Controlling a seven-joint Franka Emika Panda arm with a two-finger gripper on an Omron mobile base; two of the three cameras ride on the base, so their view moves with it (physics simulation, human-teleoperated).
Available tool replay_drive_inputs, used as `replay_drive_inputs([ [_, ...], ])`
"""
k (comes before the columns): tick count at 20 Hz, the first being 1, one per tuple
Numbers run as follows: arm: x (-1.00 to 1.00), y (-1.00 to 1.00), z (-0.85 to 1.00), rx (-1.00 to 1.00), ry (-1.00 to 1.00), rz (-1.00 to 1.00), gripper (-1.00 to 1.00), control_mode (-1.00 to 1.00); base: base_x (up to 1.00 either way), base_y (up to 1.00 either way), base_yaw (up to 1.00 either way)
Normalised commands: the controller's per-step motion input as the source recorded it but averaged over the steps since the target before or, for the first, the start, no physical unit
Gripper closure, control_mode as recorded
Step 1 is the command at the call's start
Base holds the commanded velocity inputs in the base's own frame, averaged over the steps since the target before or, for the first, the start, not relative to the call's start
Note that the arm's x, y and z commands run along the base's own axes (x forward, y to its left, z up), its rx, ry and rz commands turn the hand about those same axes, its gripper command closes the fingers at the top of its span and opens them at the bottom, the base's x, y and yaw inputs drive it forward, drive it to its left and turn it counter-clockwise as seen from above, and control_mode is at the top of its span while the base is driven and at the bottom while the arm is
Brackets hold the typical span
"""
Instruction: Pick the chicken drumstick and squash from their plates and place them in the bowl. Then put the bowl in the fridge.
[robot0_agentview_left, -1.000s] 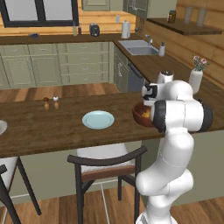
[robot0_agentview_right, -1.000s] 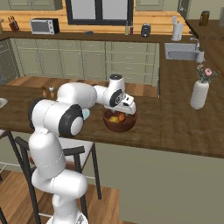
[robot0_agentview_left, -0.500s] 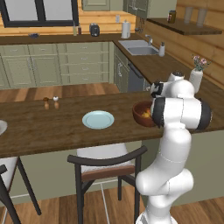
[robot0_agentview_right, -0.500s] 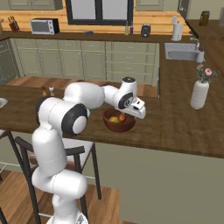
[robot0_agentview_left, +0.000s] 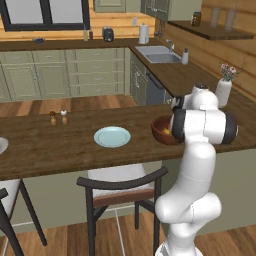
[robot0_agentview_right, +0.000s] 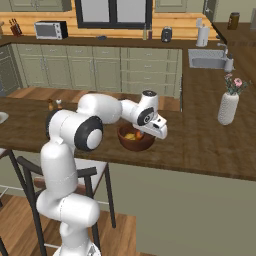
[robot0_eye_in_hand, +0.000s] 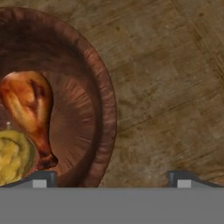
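Observation:
The dark reddish-brown bowl (robot0_eye_in_hand: 104, 100) stands on the wooden counter, also seen as the bowl (robot0_agentview_right: 135, 144) and the bowl (robot0_agentview_left: 161, 131). Inside it lie the glossy orange-brown chicken drumstick (robot0_eye_in_hand: 26, 105) and the yellow squash (robot0_eye_in_hand: 11, 155), side by side. My gripper (robot0_eye_in_hand: 111, 180) is open and hangs just above the bowl's right rim, one fingertip (robot0_eye_in_hand: 40, 179) over the inside and the other over the bare counter. From the right base my gripper (robot0_agentview_right: 160, 133) sits at the bowl's right edge. The pale blue plate (robot0_agentview_left: 112, 136) and the whitish plate (robot0_agentview_left: 2, 145) are bare. The fridge is out of view.
A white vase with flowers (robot0_agentview_right: 228, 107) stands on the counter to the right of the bowl. Salt and pepper shakers (robot0_agentview_left: 57, 117) sit at the counter's far side. A dark chair (robot0_agentview_left: 120, 190) stands in front of the counter, with the sink (robot0_agentview_left: 159, 54) at the back.
My hand has swung right, from over the bowl's middle to its right rim. The bowl with the drumstick and squash has stayed put.

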Motion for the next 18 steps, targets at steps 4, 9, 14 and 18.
replay_drive_inputs([
  [4, 0.22, 0.04, -0.36, 0.00, 0.02, -0.02, -1.00, -1.00, 0.00, 0.00, 0.00],
  [9, 0.16, 0.00, -0.30, 0.00, 0.01, 0.00, -1.00, -1.00, 0.00, 0.00, 0.00],
  [14, 0.02, 0.00, -0.19, 0.00, 0.01, 0.00, -1.00, -1.00, 0.00, 0.00, 0.00],
  [18, 0.00, 0.00, -0.14, 0.00, 0.00, 0.00, -1.00, -1.00, 0.00, 0.00, 0.00],
])
